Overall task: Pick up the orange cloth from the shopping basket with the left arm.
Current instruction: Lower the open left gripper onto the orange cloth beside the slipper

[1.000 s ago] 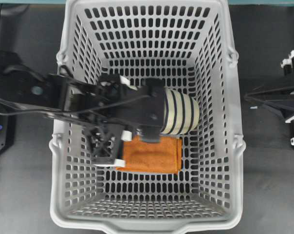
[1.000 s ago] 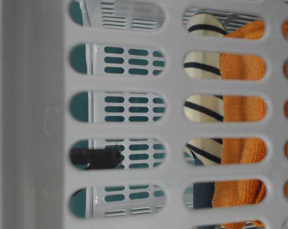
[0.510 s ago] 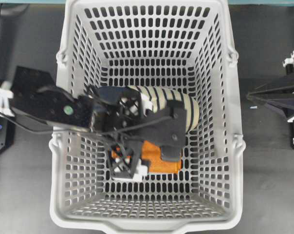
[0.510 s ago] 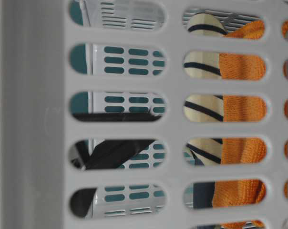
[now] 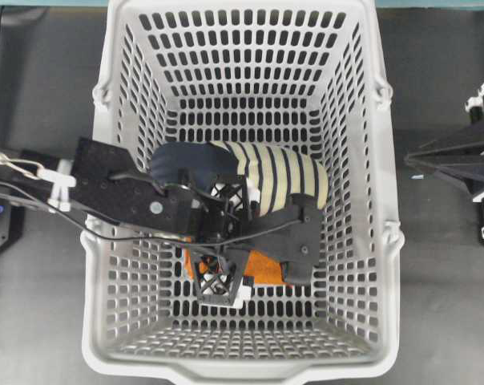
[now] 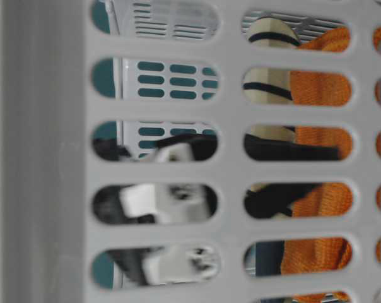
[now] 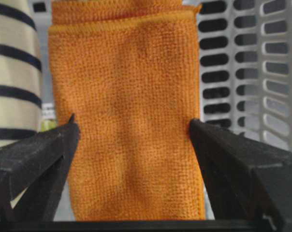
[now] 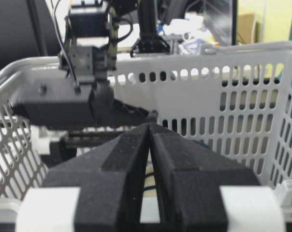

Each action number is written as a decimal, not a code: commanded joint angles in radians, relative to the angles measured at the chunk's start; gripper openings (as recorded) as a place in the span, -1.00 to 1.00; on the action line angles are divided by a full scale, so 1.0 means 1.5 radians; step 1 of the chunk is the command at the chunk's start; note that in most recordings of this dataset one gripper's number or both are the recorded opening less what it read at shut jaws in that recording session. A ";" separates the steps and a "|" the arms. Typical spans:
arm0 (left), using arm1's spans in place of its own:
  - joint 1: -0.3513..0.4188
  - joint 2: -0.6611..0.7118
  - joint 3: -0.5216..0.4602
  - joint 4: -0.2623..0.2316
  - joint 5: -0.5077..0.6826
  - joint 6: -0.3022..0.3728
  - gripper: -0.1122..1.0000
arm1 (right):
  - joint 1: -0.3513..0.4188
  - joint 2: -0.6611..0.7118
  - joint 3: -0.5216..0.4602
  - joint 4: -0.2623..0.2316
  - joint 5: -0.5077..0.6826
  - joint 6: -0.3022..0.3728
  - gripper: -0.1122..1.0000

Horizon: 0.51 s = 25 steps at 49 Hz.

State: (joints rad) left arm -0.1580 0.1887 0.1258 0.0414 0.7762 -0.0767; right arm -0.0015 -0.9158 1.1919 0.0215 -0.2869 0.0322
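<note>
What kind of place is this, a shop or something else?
Probably a robotics lab, not a shop. The shopping basket sits on a dark tabletop between two robot arms, and the right wrist view shows a cluttered desk with a monitor behind it.

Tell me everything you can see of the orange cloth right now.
The orange cloth is a bright orange, fuzzy terry rectangle, folded, with a second layer showing at its far end. It lies over a package on the basket floor beside the striped slipper; whether they touch I cannot tell. The open left gripper straddles it, one finger at each long edge. From overhead the arm hides most of it.
</note>
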 commanded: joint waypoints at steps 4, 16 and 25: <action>-0.001 0.004 0.011 0.002 -0.003 0.002 0.81 | -0.001 0.002 -0.005 0.005 -0.002 0.001 -0.80; 0.000 0.002 0.042 0.002 -0.029 -0.004 0.80 | -0.001 0.003 0.000 0.006 -0.001 0.000 -0.80; 0.000 0.000 0.049 0.002 -0.037 0.004 0.70 | -0.003 0.002 0.001 0.006 -0.001 0.000 -0.80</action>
State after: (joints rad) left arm -0.1580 0.1887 0.1979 0.0414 0.7240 -0.0782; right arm -0.0031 -0.9173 1.2011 0.0261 -0.2823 0.0322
